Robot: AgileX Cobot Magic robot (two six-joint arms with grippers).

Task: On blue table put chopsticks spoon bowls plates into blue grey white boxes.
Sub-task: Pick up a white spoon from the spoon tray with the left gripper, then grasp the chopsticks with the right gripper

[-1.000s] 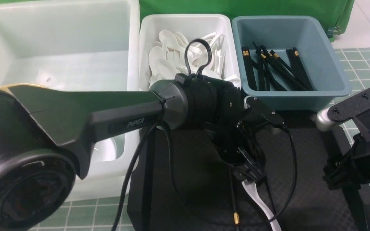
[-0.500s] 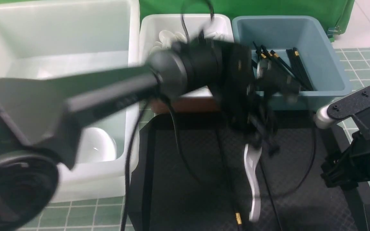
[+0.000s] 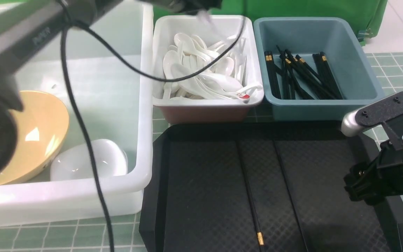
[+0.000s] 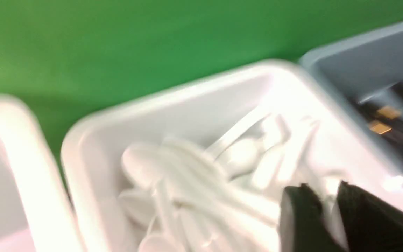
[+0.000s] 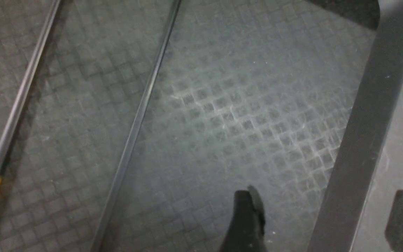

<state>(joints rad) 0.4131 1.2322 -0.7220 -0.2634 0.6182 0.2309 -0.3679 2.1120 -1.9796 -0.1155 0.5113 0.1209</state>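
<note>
My left gripper (image 4: 322, 187) hangs above the small white box (image 3: 206, 102), shut on a white spoon (image 4: 331, 210) whose handle shows blurred between the fingers. In the front view only a white smear of the spoon (image 3: 205, 15) shows at the top edge. Two black chopsticks (image 3: 248, 196) (image 5: 135, 122) lie on the black tray (image 3: 205, 192). My right gripper (image 5: 324, 210) is open and empty over the tray's right rim. The yellow bowl (image 3: 30, 136) and a white bowl (image 3: 89, 161) sit in the large translucent box (image 3: 145, 105).
The small white box holds several white spoons (image 3: 198, 77), one with a red mark (image 3: 243, 96). The blue-grey box (image 3: 359, 63) holds several chopsticks (image 3: 299, 77). The left arm's cable (image 3: 82, 122) hangs over the large box. The tiled table (image 3: 397, 70) shows at the right.
My left gripper has lifted the spoon off the tray and carried it up and back to above the small white box. The right arm has hardly moved.
</note>
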